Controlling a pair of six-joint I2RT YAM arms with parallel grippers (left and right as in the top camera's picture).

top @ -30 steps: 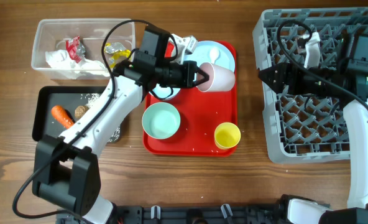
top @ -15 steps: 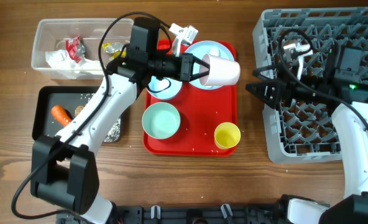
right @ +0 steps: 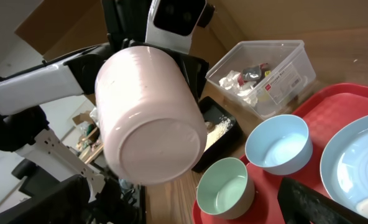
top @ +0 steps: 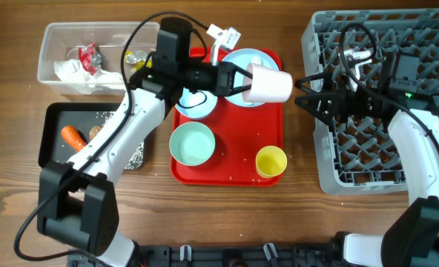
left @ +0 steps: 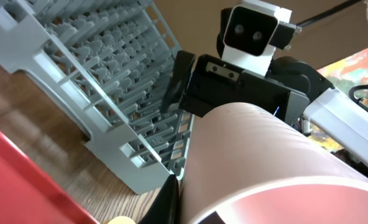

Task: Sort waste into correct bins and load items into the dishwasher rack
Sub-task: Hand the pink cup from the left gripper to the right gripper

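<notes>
Now — wood table [top: 294, 222] | left end effector [top: 242, 81] grasping pink cup [top: 273, 86] | right end effector [top: 302, 93] released

overhead: top-down, far | left wrist: close, faces rack [left: 103, 81] | right wrist: close, faces clear tub [right: 274, 65] | shared: pink cup [right: 150, 118]

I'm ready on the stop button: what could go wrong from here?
The pink cup hangs sideways in the left gripper, gripped only at its rim; a slip could drop it onto the red tray near the yellow cup. The open right gripper is very close, so it might knock the cup loose.
</notes>
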